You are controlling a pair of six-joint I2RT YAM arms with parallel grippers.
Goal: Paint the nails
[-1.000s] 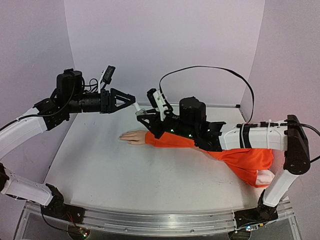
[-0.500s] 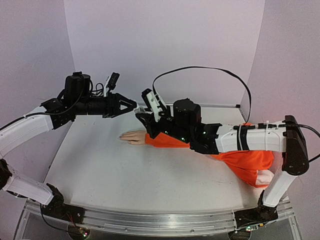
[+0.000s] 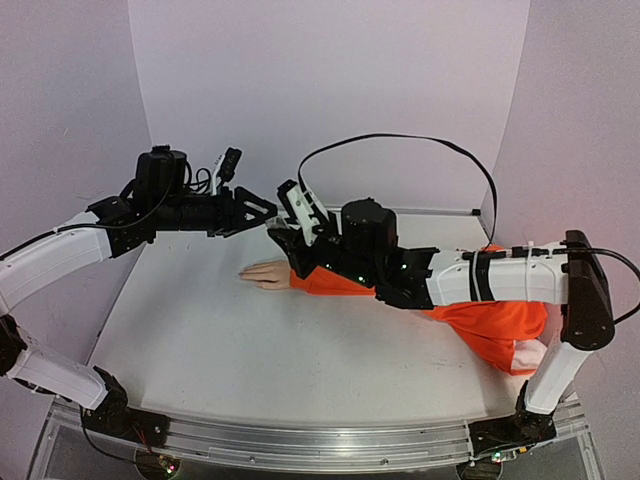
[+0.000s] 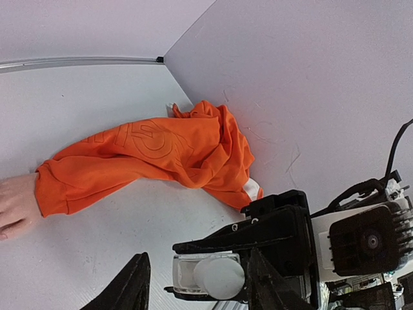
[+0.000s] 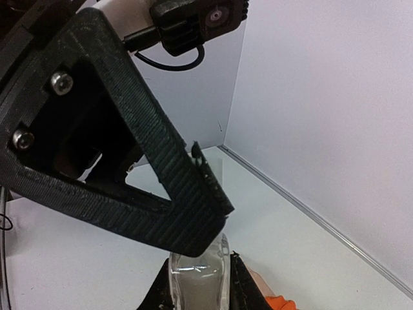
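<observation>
1. Two arms meet above a white counter [image 3: 200, 340] closed in by pale lilac walls [image 3: 330, 90]. A dummy hand [image 3: 262, 274] lies flat at mid-counter, sticking out of an orange sleeve [image 3: 490, 320]. Its nails [image 3: 245, 272], at the fingertips, are too small to make out. The left hand [image 3: 262, 210] and the right hand [image 3: 283, 232] hang close together just above it.
2. Left wrist: the left hand is spread on either side of a small clear bottle [image 4: 206, 274]. The sleeve lies crumpled toward the corner.
3. Right wrist: the right hand pinches the bottle from both sides. A wall seam crosses behind.
</observation>
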